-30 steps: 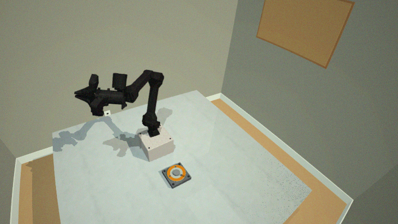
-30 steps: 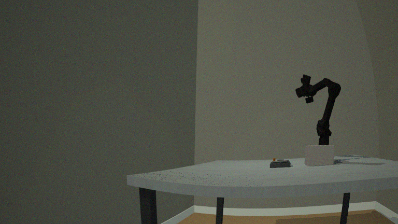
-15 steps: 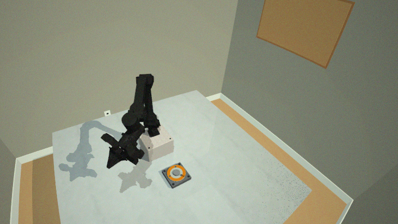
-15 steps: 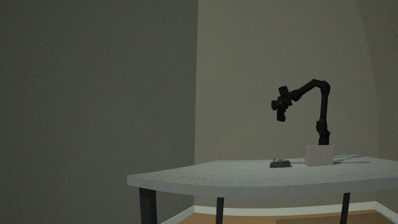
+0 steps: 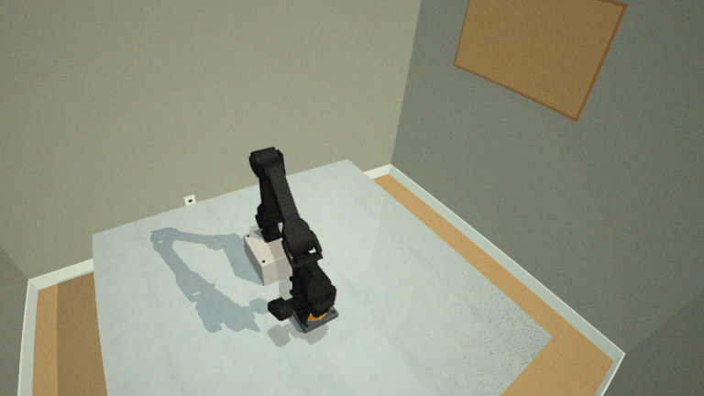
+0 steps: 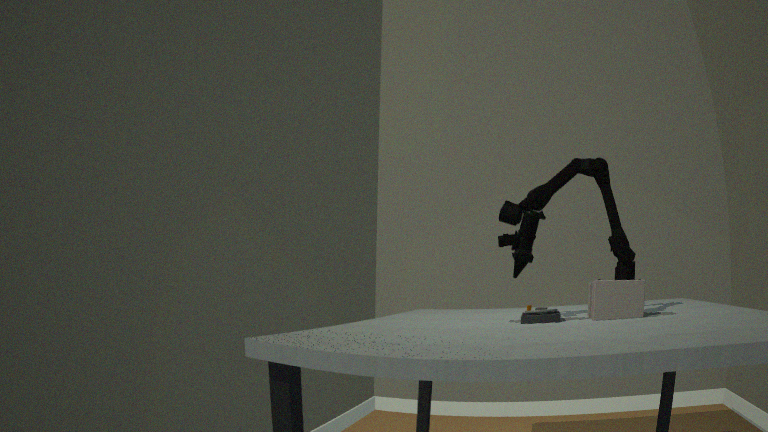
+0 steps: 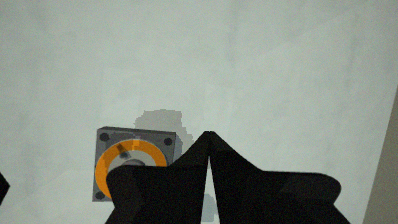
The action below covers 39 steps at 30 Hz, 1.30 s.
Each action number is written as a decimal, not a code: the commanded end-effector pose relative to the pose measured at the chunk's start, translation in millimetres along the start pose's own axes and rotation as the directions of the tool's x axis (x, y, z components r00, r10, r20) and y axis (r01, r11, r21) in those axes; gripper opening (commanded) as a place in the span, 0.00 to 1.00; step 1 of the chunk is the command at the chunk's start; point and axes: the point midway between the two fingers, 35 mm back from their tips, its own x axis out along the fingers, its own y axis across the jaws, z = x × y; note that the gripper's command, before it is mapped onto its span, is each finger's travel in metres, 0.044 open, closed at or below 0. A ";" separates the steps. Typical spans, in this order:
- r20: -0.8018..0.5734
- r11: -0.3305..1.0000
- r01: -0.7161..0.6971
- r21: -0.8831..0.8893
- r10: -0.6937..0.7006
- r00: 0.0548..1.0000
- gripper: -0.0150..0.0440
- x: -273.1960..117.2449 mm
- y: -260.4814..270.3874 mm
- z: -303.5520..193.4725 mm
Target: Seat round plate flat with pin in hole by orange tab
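Matte grey-beige walls are seen around a pale, faintly mottled table top, which is carried on dark legs and edged by a tan floor with a white skirting. A flat cork-brown panel is fixed to the right-hand wall. Near the table's middle a whitish block-shaped pedestal is seen, and the black jointed arm is mounted on it, arched up and over with its wrist bent downward.

The gripper is shown with its two dark, wedge-shaped fingers brought together to a point, only a sliver of light being left between them lower down; nothing is held. In the exterior view its tip is seen hanging well above the table, apart from the fixture below.

The base, a dark grey square slab with a dark round bolt head at each visible corner, is laid on the table just in front of the pedestal. On it the round plate is seated, marked by a broad orange ring around a light grey centre, with a short darker bar lying across the ring's upper left. Its lower right part is hidden behind the left finger in the wrist view. In the exterior view a small orange tab is seen standing up at the fixture's left side. The pin and its hole are too small to be made out, so whether the plate lies flat cannot be told.
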 end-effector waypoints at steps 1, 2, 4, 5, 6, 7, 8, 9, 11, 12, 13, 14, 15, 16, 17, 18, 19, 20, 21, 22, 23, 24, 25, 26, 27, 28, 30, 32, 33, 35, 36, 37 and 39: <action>-0.194 0.980 -0.157 0.122 0.179 0.964 0.25 13.7 72.9 -22.0; -0.238 0.973 -0.173 0.151 0.206 0.949 0.25 14.8 86.4 -28.1; -0.258 0.970 -0.179 0.165 0.217 0.941 0.25 14.7 94.1 -30.8; -0.259 0.970 -0.179 0.166 0.218 0.941 0.25 14.4 96.4 -30.8; -0.259 0.970 -0.179 0.166 0.218 0.941 0.25 14.4 96.4 -30.8; -0.259 0.970 -0.179 0.166 0.218 0.941 0.25 14.4 96.4 -30.8; -0.259 0.970 -0.179 0.166 0.218 0.941 0.25 14.4 96.4 -30.8; -0.259 0.970 -0.179 0.166 0.218 0.941 0.25 14.4 96.4 -30.8; -0.259 0.970 -0.179 0.166 0.218 0.941 0.25 15.4 96.7 -31.0; -0.259 0.970 -0.179 0.166 0.218 0.941 0.25 18.6 97.6 -31.6; -0.259 0.970 -0.179 0.166 0.218 0.941 0.25 22.8 98.8 -32.5; -0.259 0.970 -0.179 0.166 0.218 0.941 0.25 29.1 100.6 -34.0; -0.259 0.970 -0.179 0.166 0.218 0.941 0.25 35.9 102.6 -35.8; -0.259 0.970 -0.179 0.166 0.218 0.941 0.25 42.7 104.6 -37.8; -0.259 0.970 -0.179 0.166 0.218 0.941 0.25 49.4 106.6 -40.0; -0.259 0.970 -0.179 0.166 0.218 0.941 0.25 54.8 108.2 -41.9; -0.259 0.970 -0.179 0.166 0.218 0.941 0.25 57.9 109.6 -43.0; -0.260 0.970 -0.179 0.166 0.218 0.941 0.25 58.9 110.1 -43.4; -0.260 0.970 -0.179 0.166 0.218 0.941 0.25 58.9 110.5 -43.4; -0.260 0.970 -0.179 0.166 0.218 0.941 0.25 58.8 110.7 -43.4; -0.260 0.970 -0.179 0.166 0.218 0.941 0.25 58.7 111.0 -43.4; -0.259 0.970 -0.179 0.166 0.218 0.941 0.25 58.6 111.7 -43.3; -0.259 0.970 -0.179 0.166 0.218 0.941 0.25 58.4 112.6 -43.1; -0.259 0.970 -0.180 0.166 0.218 0.941 0.25 58.2 113.9 -42.9; -0.259 0.970 -0.180 0.166 0.219 0.941 0.25 57.8 115.4 -42.9; -0.259 0.970 -0.180 0.166 0.219 0.941 0.25 57.4 117.2 -43.1; -0.260 0.970 -0.180 0.166 0.219 0.941 0.25 56.3 121.0 -43.9; -0.260 0.970 -0.180 0.166 0.219 0.940 0.25 55.2 124.8 -45.4; -0.260 0.969 -0.181 0.166 0.220 0.940 0.25 54.8 126.4 -46.2; -0.260 0.969 -0.181 0.166 0.220 0.940 0.25 54.1 129.3 -47.9; -0.260 0.969 -0.181 0.166 0.220 0.940 0.25 53.7 130.6 -48.7; -0.260 0.969 -0.181 0.166 0.220 0.940 0.25 53.4 131.8 -49.5; -0.260 0.969 -0.181 0.166 0.220 0.940 0.25 52.7 134.1 -50.9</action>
